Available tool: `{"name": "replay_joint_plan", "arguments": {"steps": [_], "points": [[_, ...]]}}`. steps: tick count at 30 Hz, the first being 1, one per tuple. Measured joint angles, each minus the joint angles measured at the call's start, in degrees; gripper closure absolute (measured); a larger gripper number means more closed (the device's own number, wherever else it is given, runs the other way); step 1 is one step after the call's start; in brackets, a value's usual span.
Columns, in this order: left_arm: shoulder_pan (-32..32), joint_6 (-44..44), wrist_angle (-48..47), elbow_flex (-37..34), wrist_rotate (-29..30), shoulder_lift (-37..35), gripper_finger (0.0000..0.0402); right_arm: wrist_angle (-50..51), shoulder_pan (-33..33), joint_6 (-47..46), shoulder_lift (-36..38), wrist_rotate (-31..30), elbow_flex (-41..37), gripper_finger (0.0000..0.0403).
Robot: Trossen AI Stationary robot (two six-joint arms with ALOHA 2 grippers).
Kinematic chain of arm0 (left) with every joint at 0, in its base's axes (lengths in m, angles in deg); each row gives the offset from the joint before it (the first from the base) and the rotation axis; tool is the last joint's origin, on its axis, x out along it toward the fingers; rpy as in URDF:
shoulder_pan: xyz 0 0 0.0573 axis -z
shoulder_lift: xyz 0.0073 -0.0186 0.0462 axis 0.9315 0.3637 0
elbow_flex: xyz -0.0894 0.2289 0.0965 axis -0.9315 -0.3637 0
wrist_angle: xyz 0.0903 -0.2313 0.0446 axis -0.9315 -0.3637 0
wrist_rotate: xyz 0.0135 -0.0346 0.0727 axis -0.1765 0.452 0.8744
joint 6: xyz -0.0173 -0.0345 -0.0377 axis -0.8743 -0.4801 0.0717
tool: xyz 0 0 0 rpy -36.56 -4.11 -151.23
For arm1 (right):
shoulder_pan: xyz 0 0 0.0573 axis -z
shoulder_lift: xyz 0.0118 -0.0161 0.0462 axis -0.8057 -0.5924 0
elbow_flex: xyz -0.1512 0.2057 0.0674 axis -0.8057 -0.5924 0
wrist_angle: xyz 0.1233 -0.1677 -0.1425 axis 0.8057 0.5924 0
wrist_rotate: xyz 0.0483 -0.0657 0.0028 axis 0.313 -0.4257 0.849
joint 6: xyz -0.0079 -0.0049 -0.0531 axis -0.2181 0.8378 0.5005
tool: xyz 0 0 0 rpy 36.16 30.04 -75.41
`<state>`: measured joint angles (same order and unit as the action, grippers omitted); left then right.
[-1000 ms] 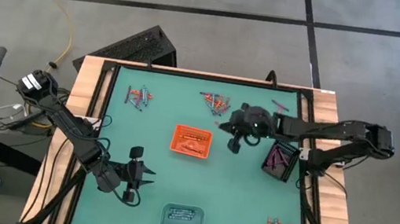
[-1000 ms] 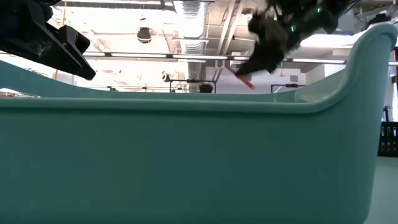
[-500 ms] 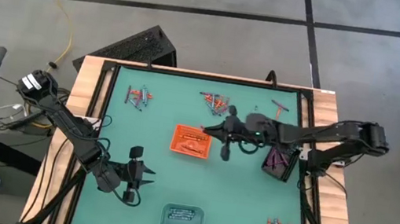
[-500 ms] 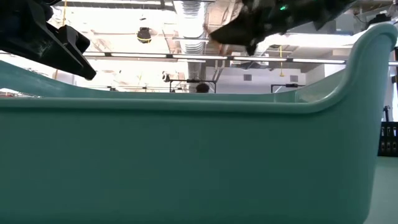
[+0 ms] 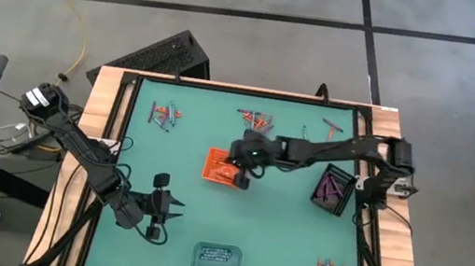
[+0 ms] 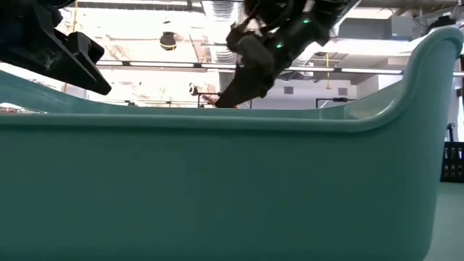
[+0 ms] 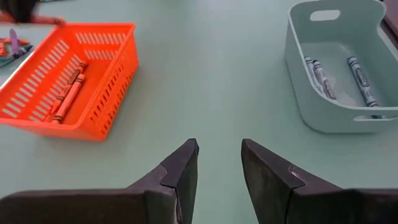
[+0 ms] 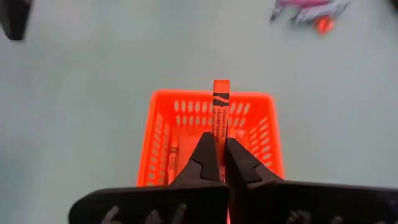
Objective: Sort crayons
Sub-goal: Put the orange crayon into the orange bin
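The left gripper (image 5: 159, 204) waits with its fingers spread apart, holding nothing. The orange basket (image 5: 217, 164) sits ahead of it, right under the right gripper (image 5: 241, 179). That gripper pinches an orange crayon (image 8: 221, 107) tight, with more crayons (image 7: 67, 94) lying inside the basket below.

Both arms I was driving looked dark, nearly black, built of slim jointed links with rounded housings at the joints. The left arm (image 5: 84, 152) carried a pale, whitish block at its far shoulder end, and thin dark cables trailed beside it. The right arm (image 5: 339, 150) showed a light patch near its base, and small green lights glowed on its wrist housing in the low view. The left pincer (image 7: 219, 163) had two matte black, wedge-shaped fingers (image 7: 180, 168) with angled, faceted faces. The right pincer (image 8: 219, 155) had the same dark, tapered fingers (image 8: 204, 160).
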<state>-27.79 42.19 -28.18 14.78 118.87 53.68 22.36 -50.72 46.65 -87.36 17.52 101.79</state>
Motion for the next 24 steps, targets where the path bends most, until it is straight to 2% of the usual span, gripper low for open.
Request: {"name": "replay_joint_plan", "arguments": {"steps": [5, 10, 24], "points": [[0.0, -0.1, -0.2, 0.0, 0.0, 0.0, 0.0288, 7.2, -0.3, 0.0, -4.6, 0.1, 5.1, 0.04], [0.0, -0.6, -0.7, 0.0, 0.0, 0.0, 0.0288, 11.8, -0.3, -0.7, -6.1, 0.0, 6.5, 0.04], [0.0, -0.9, -0.8, 0.0, -0.1, 0.0, 0.0288, 12.3, -0.2, -1.1, -5.9, -0.1, 6.5, 0.04]]}}
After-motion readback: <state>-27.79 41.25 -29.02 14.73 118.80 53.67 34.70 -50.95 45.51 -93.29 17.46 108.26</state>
